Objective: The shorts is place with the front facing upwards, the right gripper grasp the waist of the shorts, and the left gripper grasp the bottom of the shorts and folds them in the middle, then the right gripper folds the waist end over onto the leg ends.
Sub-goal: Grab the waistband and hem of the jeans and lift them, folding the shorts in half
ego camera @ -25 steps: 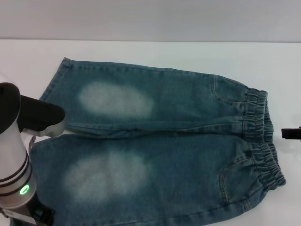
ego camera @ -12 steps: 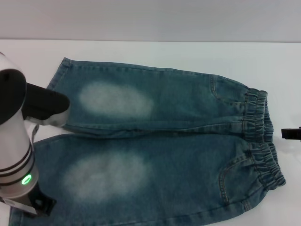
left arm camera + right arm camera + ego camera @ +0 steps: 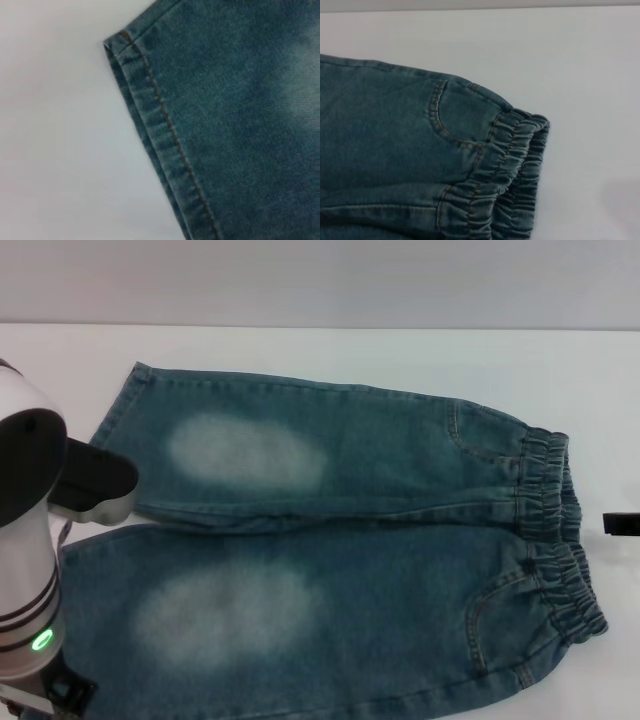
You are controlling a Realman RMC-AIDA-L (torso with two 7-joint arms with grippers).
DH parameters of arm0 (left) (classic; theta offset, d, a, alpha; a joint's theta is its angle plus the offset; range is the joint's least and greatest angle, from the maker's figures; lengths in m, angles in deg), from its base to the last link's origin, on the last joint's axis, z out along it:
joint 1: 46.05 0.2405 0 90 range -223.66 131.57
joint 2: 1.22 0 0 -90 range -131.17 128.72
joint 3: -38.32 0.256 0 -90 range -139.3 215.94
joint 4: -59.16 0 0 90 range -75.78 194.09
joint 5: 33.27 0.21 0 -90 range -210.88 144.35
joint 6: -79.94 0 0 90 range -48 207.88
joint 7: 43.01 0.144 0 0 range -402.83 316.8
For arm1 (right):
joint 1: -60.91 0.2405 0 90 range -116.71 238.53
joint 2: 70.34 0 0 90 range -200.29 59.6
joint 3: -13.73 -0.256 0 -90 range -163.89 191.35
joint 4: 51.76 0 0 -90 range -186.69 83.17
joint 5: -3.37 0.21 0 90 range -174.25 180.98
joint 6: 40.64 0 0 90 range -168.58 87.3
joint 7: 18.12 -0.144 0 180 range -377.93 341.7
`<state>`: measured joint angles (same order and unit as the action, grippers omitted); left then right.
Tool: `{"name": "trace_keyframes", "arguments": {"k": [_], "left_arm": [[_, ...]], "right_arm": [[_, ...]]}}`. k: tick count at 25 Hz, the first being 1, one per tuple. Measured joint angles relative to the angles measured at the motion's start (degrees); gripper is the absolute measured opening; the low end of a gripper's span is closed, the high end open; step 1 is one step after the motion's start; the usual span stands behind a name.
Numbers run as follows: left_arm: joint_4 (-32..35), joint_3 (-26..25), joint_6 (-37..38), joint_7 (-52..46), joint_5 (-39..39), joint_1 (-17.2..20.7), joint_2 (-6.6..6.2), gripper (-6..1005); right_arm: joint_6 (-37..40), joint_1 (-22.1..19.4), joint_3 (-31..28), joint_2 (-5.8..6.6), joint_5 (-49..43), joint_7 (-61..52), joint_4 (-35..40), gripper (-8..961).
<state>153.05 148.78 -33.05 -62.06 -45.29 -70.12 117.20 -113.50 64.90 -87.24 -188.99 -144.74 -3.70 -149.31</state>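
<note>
While my left gripper (image 3: 60, 695) hangs over the near leg's hem at the table's (image 3: 330, 355) left, I cannot tell how its jaws stand, for they sit below my head view and my wrist camera shows only cloth. My right gripper (image 3: 622, 525) waits just beyond the waist (image 3: 550, 530), a black tip at the frame's edge, jaws likewise unreadable, nothing held. Between them the shorts (image 3: 340, 550) lie flat, front up, legs to my left. In my left wrist view the bottom (image 3: 160, 130) runs as a stitched hem with its corner showing. I judge I should drop onto that hem near the corner and pinch both layers squarely, while my right takes the puckered band.
</note>
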Motion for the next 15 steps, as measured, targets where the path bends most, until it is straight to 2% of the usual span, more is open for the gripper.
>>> {"name": "trace_keyframes", "arguments": {"k": [2, 7, 13, 15], "left_arm": [[0.44, 0.09, -0.07, -0.21, -0.26, 0.00, 0.00, 214], [0.84, 0.19, 0.01, -0.27, -0.36, -0.01, -0.01, 462], [0.64, 0.20, 0.09, -0.20, -0.41, 0.20, -0.04, 697], [0.45, 0.20, 0.12, -0.10, -0.72, 0.37, -0.04, 710]], "right_arm": [[0.00, 0.06, -0.01, 0.00, 0.00, 0.00, 0.00, 576], [0.00, 0.21, -0.01, 0.00, 0.00, 0.00, -0.05, 576], [0.00, 0.23, -0.01, 0.00, 0.00, 0.00, -0.09, 576], [0.00, 0.23, -0.01, 0.00, 0.00, 0.00, -0.07, 576]]}}
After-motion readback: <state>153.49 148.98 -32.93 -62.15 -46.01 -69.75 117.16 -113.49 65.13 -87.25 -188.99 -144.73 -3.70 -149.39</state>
